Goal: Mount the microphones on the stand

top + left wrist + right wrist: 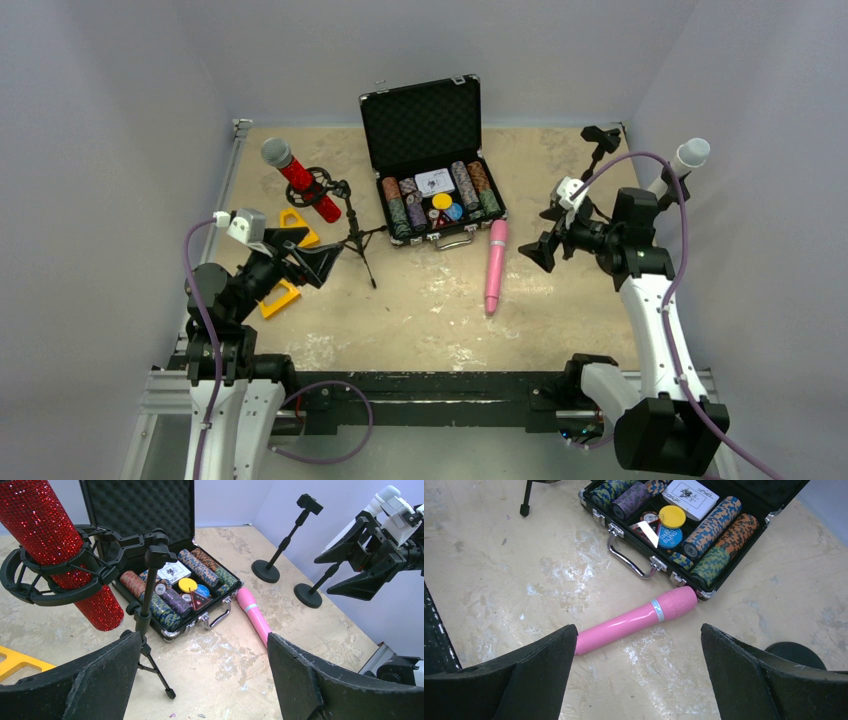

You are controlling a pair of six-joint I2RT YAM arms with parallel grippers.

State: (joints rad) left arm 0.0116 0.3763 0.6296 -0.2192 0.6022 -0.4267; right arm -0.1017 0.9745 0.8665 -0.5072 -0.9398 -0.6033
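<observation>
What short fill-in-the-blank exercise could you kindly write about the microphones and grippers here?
The red microphone sits on the stand with the ____ base.
The pink microphone lies flat on the ____, beside the chip case.
The left gripper and right gripper both have their jaws ____.
Missing words: tripod; table; open.

The red microphone runs past the left wrist view's top edge.

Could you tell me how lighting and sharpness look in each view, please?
Top external: soft, even light, no hard shadows. Left wrist: sharp; the red microphone glitters with tiny highlights. Right wrist: a glare streak runs along the pink microphone; the near fingers are dark, textureless.
</observation>
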